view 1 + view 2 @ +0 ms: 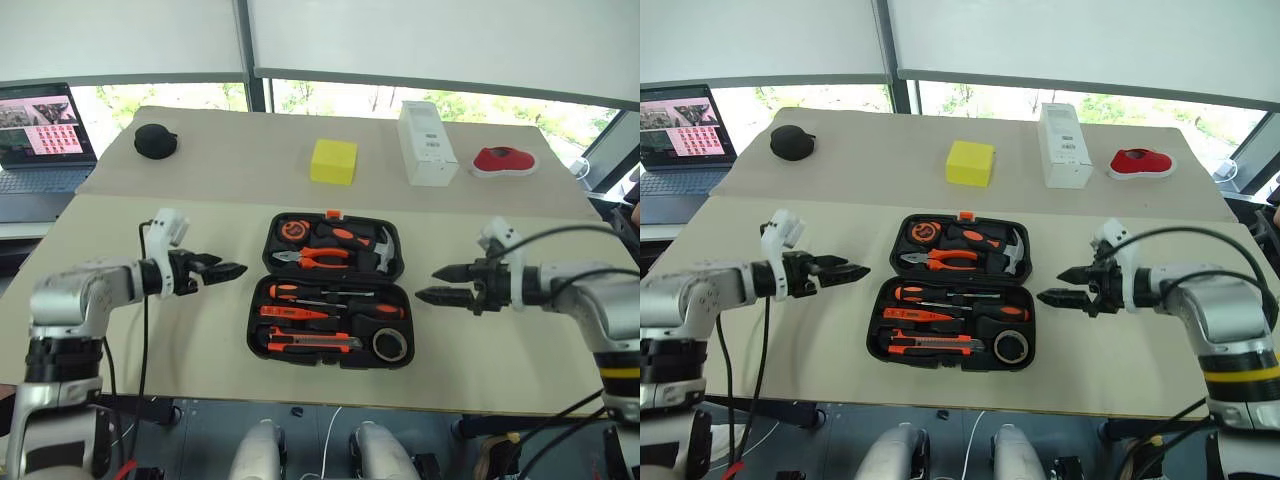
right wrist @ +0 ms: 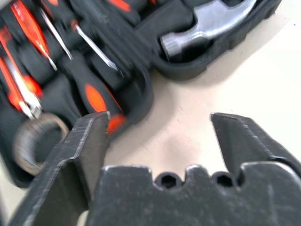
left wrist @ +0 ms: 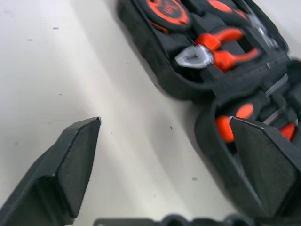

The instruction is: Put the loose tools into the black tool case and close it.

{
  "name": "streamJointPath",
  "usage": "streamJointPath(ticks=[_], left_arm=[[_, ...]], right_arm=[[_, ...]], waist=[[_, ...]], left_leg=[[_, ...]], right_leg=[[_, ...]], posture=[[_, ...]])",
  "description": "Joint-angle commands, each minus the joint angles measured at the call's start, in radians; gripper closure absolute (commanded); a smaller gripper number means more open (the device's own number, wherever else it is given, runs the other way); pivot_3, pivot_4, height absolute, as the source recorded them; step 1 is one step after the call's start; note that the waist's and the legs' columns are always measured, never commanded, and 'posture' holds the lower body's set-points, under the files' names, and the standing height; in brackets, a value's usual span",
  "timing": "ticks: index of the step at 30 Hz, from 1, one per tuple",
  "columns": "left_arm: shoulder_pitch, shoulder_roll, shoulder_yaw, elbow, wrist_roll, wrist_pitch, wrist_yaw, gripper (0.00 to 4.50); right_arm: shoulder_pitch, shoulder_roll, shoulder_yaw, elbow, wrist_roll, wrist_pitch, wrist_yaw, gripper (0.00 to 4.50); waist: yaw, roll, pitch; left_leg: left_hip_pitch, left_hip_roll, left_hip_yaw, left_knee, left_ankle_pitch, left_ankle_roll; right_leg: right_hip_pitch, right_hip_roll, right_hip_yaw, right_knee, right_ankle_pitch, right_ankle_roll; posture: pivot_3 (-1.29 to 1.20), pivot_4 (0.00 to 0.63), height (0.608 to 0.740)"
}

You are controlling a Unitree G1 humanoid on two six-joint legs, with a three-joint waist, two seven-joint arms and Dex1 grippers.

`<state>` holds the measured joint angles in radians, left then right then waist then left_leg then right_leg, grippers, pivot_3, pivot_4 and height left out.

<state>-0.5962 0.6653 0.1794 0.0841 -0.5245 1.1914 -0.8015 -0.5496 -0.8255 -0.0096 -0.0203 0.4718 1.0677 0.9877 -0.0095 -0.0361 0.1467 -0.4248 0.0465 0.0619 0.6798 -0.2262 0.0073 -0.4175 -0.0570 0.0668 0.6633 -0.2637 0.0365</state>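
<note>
We see the black tool case [image 1: 330,290] lying open and flat at the centre of the beige table [image 1: 200,190], rounded clamshell, moulded recesses, orange latch on the far edge. Near half: utility knife [image 1: 305,343], tester screwdriver [image 1: 293,313], two black-and-orange screwdrivers [image 1: 335,296], light greyish-beige tape roll [image 1: 391,345] at the near right corner, all seated in their slots. Far half: pliers [image 1: 312,257] and a steel-headed hammer [image 1: 378,250].

Left gripper [image 1: 228,268] is left of the case, right gripper [image 1: 437,284] right of it; both released, jaws spread, holding nothing, both clear of the case.

Left wrist view gives us the matte wedge-shaped fingers [image 3: 70,165], the plier jaws as bare grey metal, and specks on the tabletop. Right wrist view gives the polished hammer head [image 2: 207,28] and thin steel screwdriver shafts close up.

Head views alone show the far row: round black pouch [image 1: 155,140], yellow block [image 1: 333,161], white box [image 1: 427,143], red-and-white item [image 1: 503,160], and a laptop [image 1: 40,135] at far left.
</note>
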Motion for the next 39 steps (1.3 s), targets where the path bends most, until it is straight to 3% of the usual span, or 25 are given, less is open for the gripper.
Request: streamJointPath(ticks=[1, 6, 21, 25, 28, 33, 37, 39], left_arm=[[-0.079, -0.081, 0.027, 0.057, 0.009, 0.077, 0.138, 0.0], [-0.146, -0.157, -0.017, 0.131, 0.043, 0.045, 0.211, 0.0], [-0.212, -0.179, -0.049, 0.279, 0.081, -0.032, 0.245, 0.0], [-0.2, -0.179, -0.08, 0.267, 0.071, 0.007, 0.221, 0.0], [-0.203, -0.184, -0.085, 0.28, 0.063, 0.029, 0.211, 0.7], [-0.228, -0.192, -0.084, 0.359, 0.064, 0.03, 0.187, 2.6], [-0.239, -0.182, -0.097, 0.397, 0.073, 0.008, 0.165, 4.07], [-0.236, -0.18, -0.081, 0.393, 0.065, -0.004, 0.16, 4.47]], right_arm=[[-0.12, 0.061, -0.012, 0.095, -0.008, 0.18, -0.13, 0.59], [-0.286, 0.166, -0.026, 0.273, -0.066, 0.233, -0.283, 0.59], [-0.369, 0.245, 0.045, 0.413, -0.098, 0.253, -0.34, 0.59], [-0.372, 0.263, 0.058, 0.446, -0.118, 0.26, -0.364, 1.55], [-0.382, 0.269, 0.065, 0.475, -0.128, 0.267, -0.378, 2.58], [-0.399, 0.288, 0.085, 0.513, -0.137, 0.261, -0.385, 4.33], [-0.411, 0.306, 0.086, 0.526, -0.136, 0.253, -0.387, 4.5], [-0.399, 0.327, 0.047, 0.502, -0.119, 0.182, -0.381, 4.5]], waist=[[-0.003, 0.0, 0.0], [-0.01, 0.0, 0.0], [-0.005, 0.0, 0.0], [-0.006, 0.0, 0.0], [-0.004, 0.0, 0.0], [-0.004, -0.001, -0.001], [-0.008, -0.002, -0.001], [-0.01, -0.001, -0.002]], left_leg=[[0.0, 0.0, 0.0, 0.0, 0.0, 0.0], [-0.006, -0.001, 0.0, -0.002, 0.0, 0.0], [-0.006, -0.002, 0.001, -0.002, 0.001, -0.001], [-0.006, -0.002, 0.0, -0.002, 0.001, -0.001], [-0.006, -0.002, 0.0, -0.002, 0.001, -0.001], [-0.004, -0.002, 0.002, 0.0, 0.001, -0.001], [0.001, -0.002, 0.002, -0.001, 0.001, -0.002], [0.001, -0.002, 0.002, -0.001, 0.001, -0.002]], right_leg=[[0.0, 0.0, 0.0, 0.0, 0.0, 0.0], [-0.007, 0.0, 0.001, 0.0, 0.0, 0.0], [-0.006, -0.001, 0.001, 0.0, 0.0, 0.0], [-0.006, -0.001, 0.0, 0.0, 0.0, 0.0], [-0.005, -0.001, 0.0, 0.0, 0.0, 0.0], [-0.002, -0.002, -0.001, 0.0, 0.001, 0.001], [0.002, -0.001, -0.001, 0.0, 0.001, 0.001], [0.003, -0.001, -0.001, 0.0, 0.001, 0.001]], posture=[[0.0, 0.15, 0.74], [0.0, 0.15, 0.74], [0.0, 0.15, 0.74], [0.0, 0.15, 0.74], [0.0, 0.15, 0.74], [0.0, 0.15, 0.74], [0.0, 0.15, 0.74], [0.0, 0.15, 0.74]])
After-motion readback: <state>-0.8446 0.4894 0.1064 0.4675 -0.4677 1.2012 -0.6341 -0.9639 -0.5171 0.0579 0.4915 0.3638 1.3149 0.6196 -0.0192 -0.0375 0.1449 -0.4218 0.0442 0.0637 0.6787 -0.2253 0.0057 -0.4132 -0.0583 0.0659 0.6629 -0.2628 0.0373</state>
